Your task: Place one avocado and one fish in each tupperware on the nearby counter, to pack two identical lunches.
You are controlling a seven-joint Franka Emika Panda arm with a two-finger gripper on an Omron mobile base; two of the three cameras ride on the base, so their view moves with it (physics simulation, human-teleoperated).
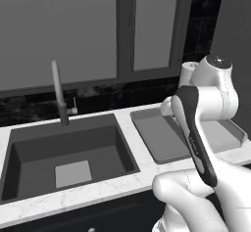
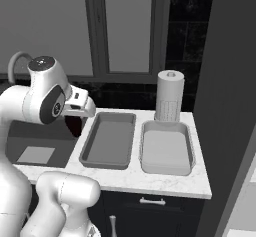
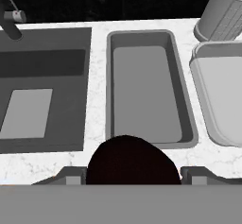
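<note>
Clearly the gripper is clamped half-wide across the dark avocado, a firm, light, smooth-skinned fruit best held at its widest middle, above the grey tupperware.

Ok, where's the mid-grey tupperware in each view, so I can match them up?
Left base view: the mid-grey tupperware sits right of centre, partly behind the arm.
Right base view: centre, left of the paler tray.
Hand view: centre, running up the picture.
Shared landmark: the sink basin lies just to its left in all three.
</note>
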